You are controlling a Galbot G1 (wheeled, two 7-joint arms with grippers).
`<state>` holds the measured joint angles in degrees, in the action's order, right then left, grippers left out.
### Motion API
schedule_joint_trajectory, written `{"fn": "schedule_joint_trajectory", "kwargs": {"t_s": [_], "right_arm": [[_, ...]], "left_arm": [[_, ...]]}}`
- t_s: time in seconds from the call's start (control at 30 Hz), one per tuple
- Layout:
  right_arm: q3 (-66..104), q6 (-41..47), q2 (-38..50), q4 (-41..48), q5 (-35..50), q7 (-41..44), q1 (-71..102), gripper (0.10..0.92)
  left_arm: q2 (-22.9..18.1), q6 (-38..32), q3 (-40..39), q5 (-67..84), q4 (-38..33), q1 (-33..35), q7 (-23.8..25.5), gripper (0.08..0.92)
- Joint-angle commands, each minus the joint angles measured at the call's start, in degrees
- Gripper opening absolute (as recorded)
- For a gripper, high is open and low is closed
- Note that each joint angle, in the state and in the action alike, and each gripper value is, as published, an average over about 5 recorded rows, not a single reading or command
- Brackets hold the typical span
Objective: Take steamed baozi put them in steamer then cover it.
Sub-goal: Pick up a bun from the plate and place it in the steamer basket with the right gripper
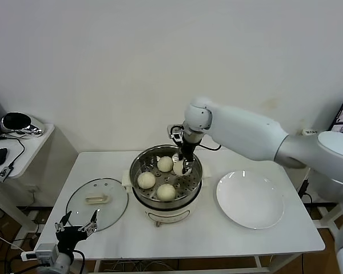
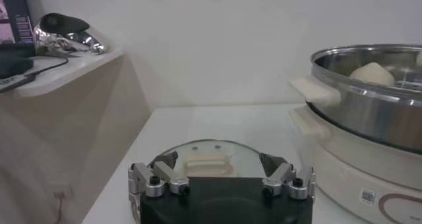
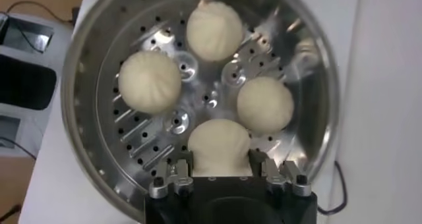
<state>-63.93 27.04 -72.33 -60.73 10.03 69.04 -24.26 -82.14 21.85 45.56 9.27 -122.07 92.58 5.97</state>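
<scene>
The right hand (image 1: 183, 166) reaches down into the steamer (image 1: 138, 165) in the middle of the head view, its fingers closed snugly on the fourth baozi (image 3: 219, 146), likely to set it on the holed tray in the gap beside the other three buns. The plate (image 1: 250, 200) at the right of that view is bare, so all four buns look to be in the pot. The cover (image 1: 97, 204) lies flat on the table (image 1: 228, 240) at the lower left, its long handle (image 1: 97, 199) running left to right and facing up for an easy grab, and the left hand (image 1: 76, 225) waits just below it with its fingers spread wide, holding nothing
</scene>
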Motion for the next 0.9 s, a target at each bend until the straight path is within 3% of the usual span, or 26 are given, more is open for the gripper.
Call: {"fn": "schedule_joint_trajectory", "kwargs": {"t_s": [0.03,0.47,0.77,0.9], "right_arm": [[-0.24,-0.07,-1.62,1.84,-2.32,-0.33,1.52,0.535],[-0.24,0.53,-0.35,0.67,-2.22,-0.99,2.06,0.547],[1.28,0.7,4.85,-4.53,0.47,0.33,-0.33,0.774],[4.68,0.63,11.11,-10.14,2.2,0.0,-0.96,0.818]], "left_arm": [[0.02,0.02,-0.07,0.05,0.1,0.1,0.0,0.823],[-0.12,0.03,-0.2,-0.06,0.21,0.11,-0.01,0.823],[-0.38,0.04,-0.22,-0.13,0.36,0.0,-0.11,0.823],[-0.46,0.02,-0.33,-0.17,0.45,0.11,-0.16,0.823]]}}
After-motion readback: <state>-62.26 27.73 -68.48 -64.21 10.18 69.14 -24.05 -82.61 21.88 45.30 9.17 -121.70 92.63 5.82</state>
